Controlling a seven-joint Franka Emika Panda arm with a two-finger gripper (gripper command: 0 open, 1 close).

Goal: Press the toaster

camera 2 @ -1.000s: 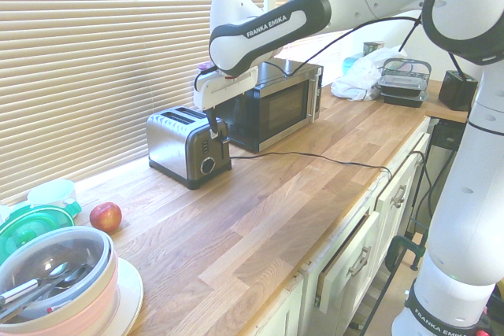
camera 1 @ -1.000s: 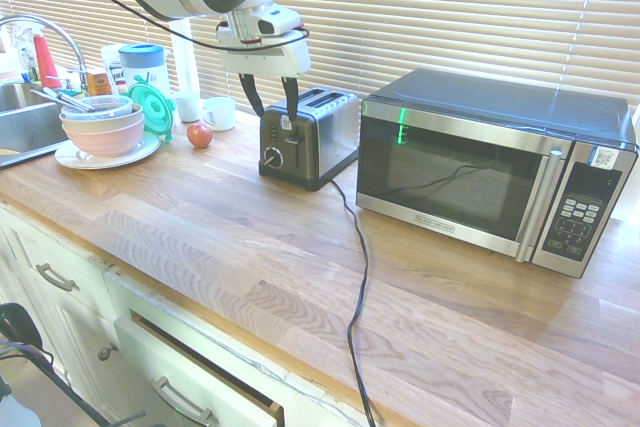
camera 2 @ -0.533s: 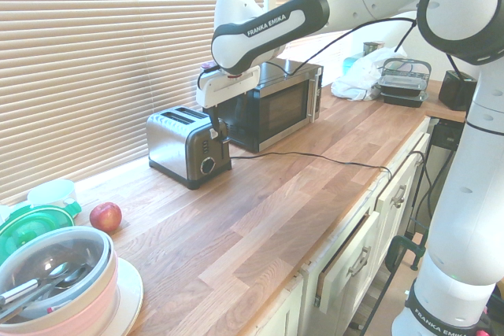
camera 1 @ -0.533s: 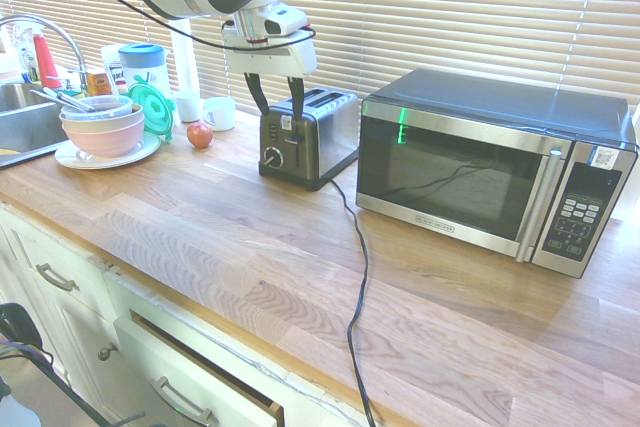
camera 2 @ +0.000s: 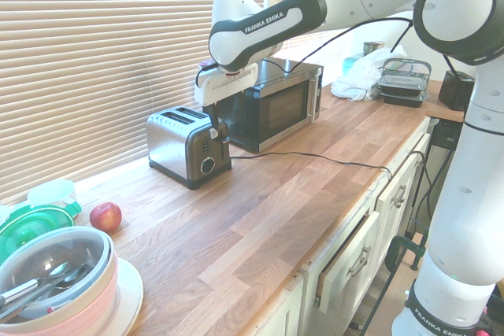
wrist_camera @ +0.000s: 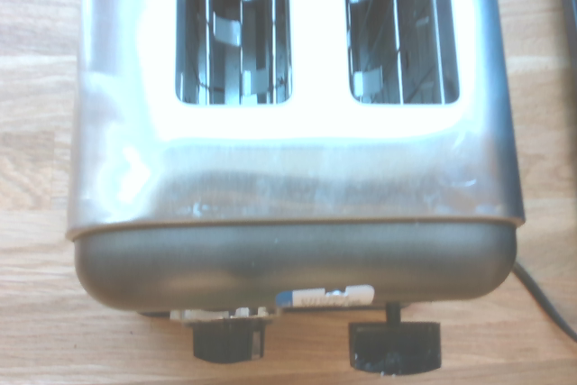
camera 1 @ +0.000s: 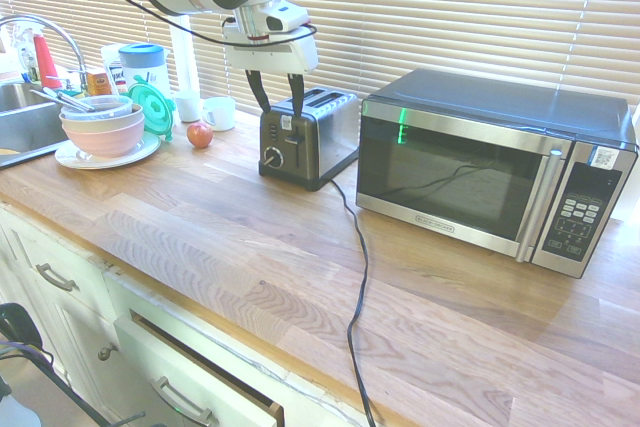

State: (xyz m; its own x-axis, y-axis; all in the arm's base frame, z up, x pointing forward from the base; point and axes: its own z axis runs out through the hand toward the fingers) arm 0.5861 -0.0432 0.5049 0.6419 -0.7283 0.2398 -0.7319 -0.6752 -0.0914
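The toaster [camera 1: 312,132] is a small two-slot one with brushed steel sides, and it stands on the wooden counter left of the microwave. Its black end panel carries a round knob [camera 1: 270,156] and a white sticker. My gripper [camera 1: 278,97] hangs open just above that end, one dark finger to each side of the panel's top and apart from it. The second exterior view shows the toaster [camera 2: 177,144] with the gripper [camera 2: 218,127] at its near end. In the wrist view the toaster [wrist_camera: 297,169] fills the picture, both slots empty, with the knob [wrist_camera: 227,342] and the lever [wrist_camera: 394,347] at the panel's edge.
A large steel-and-black microwave [camera 1: 480,172] stands right of the toaster. The toaster's black cord [camera 1: 360,277] runs across the counter to its front edge. A red apple [camera 1: 200,134], stacked bowls on a plate [camera 1: 103,129], cups and a sink lie to the left. Window blinds close off the back.
The gripper has stayed almost in place above the toaster's end panel. Its fingers stay open.
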